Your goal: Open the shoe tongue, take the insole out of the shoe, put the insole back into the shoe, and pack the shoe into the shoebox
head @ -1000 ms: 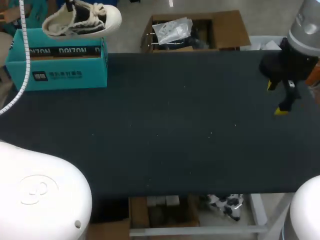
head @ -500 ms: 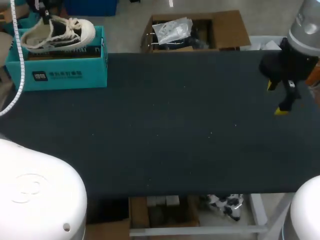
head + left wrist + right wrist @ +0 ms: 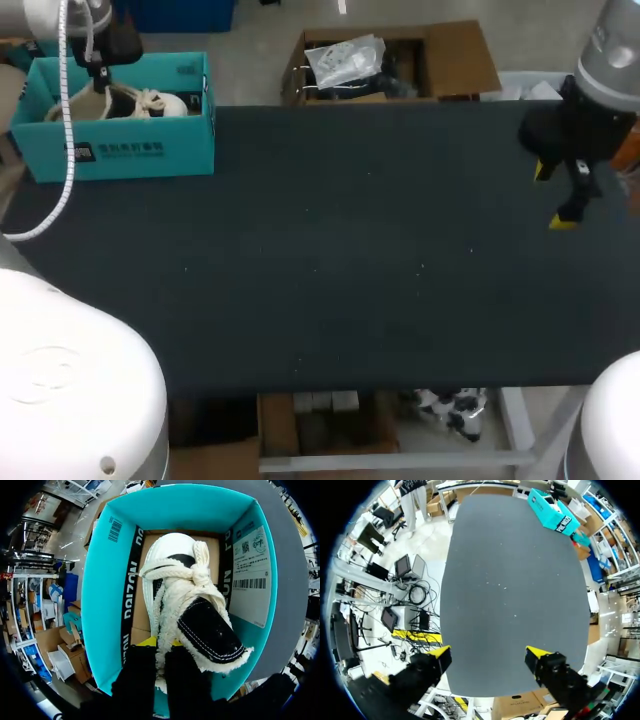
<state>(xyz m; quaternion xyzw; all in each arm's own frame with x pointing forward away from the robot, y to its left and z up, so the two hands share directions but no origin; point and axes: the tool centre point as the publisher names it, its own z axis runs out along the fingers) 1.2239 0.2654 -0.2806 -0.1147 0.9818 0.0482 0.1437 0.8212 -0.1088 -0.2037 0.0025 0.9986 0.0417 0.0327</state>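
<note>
Shoe position: cream canvas lace-up shoe [image 3: 185, 595] sits inside teal cardboard shoebox [image 3: 105, 580].
Left end effector [image 3: 161, 642]: clamped on heel collar, evidently for lowering in.
Right end effector [image 3: 489, 655]: spread wide, empty, above black table [image 3: 510, 580], clear of packing.

Wide dark table [image 3: 340, 260], matte top, faint pale specks scattered across

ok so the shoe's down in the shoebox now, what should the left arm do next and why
Probably open the left gripper and let go, then lift straight up. The canvas sneaker lies inside the teal shoebox, seemingly resting on its floor, while the fingers pinch its heel collar. The right gripper hangs open far off over the table.
</note>
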